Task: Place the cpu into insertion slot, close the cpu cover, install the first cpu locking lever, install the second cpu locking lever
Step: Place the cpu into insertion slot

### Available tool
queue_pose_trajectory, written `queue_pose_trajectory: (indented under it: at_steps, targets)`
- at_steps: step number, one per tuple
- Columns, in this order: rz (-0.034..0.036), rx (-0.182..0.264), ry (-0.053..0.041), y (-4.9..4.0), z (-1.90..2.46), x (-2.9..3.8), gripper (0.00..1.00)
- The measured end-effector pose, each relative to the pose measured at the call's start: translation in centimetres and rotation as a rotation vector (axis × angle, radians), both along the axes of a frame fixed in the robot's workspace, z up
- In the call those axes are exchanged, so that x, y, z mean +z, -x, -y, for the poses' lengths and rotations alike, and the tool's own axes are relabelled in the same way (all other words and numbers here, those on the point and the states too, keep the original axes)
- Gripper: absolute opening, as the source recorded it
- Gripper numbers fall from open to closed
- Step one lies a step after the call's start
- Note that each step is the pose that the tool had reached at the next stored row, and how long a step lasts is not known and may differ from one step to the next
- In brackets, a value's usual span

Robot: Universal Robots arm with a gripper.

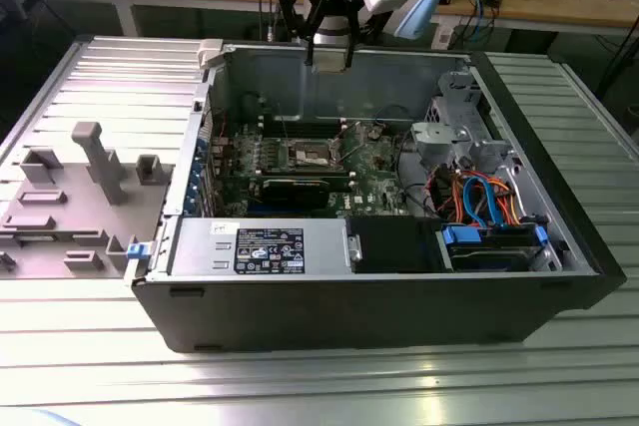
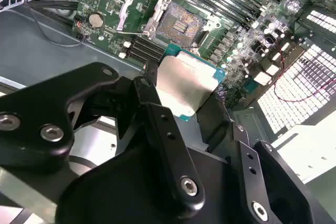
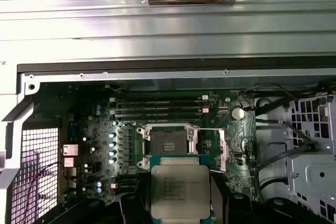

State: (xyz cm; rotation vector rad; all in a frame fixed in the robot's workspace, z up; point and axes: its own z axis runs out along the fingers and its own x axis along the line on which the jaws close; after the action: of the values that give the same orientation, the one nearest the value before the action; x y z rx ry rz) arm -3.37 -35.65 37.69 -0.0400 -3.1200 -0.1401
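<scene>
**Gripper and chip above the open case.** We see the gripper (image 1: pixel 328 47) hanging over the rear wall of the open computer case (image 1: pixel 349 311). Its black fingers (image 2: pixel 163 129) are clamped against two opposite edges of the chip (image 2: pixel 191 80). The chip is held in the air with its flat silver face toward both wrist cameras, and its green rim shows at the corners.

Below the gripper and beyond its fingertips lies the socket (image 2: pixel 180 24), set in the green circuit board (image 1: pixel 379 162). It is well apart from the chip, and its dark contact field is exposed. The cover (image 2: pixel 127 8) stands swung open at one side of the socket, tilted away from it.

In the first wrist view the chip (image 3: pixel 178 190) sits just short of the socket (image 3: pixel 169 144). The memory slots (image 3: pixel 157 106) run parallel on the socket's far side from the gripper, and a coin battery (image 3: pixel 238 113) lies off to one side.

Along the case wall farthest from the gripper we note the power supply (image 1: pixel 260 246). Orange and blue cables (image 1: pixel 479 202) lie toward the exterior view's right. A grey fixture tray (image 1: pixel 60 236) rests outside the case on the ribbed metal table (image 1: pixel 300 386), well apart from the gripper.
</scene>
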Motion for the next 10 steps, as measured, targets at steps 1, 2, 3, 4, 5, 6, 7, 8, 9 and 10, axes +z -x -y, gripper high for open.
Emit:
queue_pose_trajectory:
  at_steps: [1,2,3,4,5,6,7,8,9,10]
  targets:
    - [0.0000,0.000,0.0001,0.00,0.00,0.00,0.54]
    - [-0.0001,0.000,0.0001,0.00,0.00,0.00,0.54]
    - [-0.0001,-0.002,0.0000,0.00,0.00,0.00,0.54]
    - [0.0000,-0.007,-0.0001,-0.01,0.00,0.00,0.54]
    - [0.0000,-0.021,-0.0001,0.00,0.00,-0.01,0.54]
    - [0.0000,-0.036,0.0000,0.00,0.00,-0.01,0.54]
    - [0.0000,-0.059,0.0000,0.00,0.00,-0.02,0.54]
    - [-0.0001,-0.062,0.0000,0.00,0.00,-0.02,0.54]
    - [0.0000,-0.062,0.0000,0.00,0.00,-0.02,0.54]
    - [0.0000,-0.062,0.0001,0.00,0.00,-0.02,0.54]
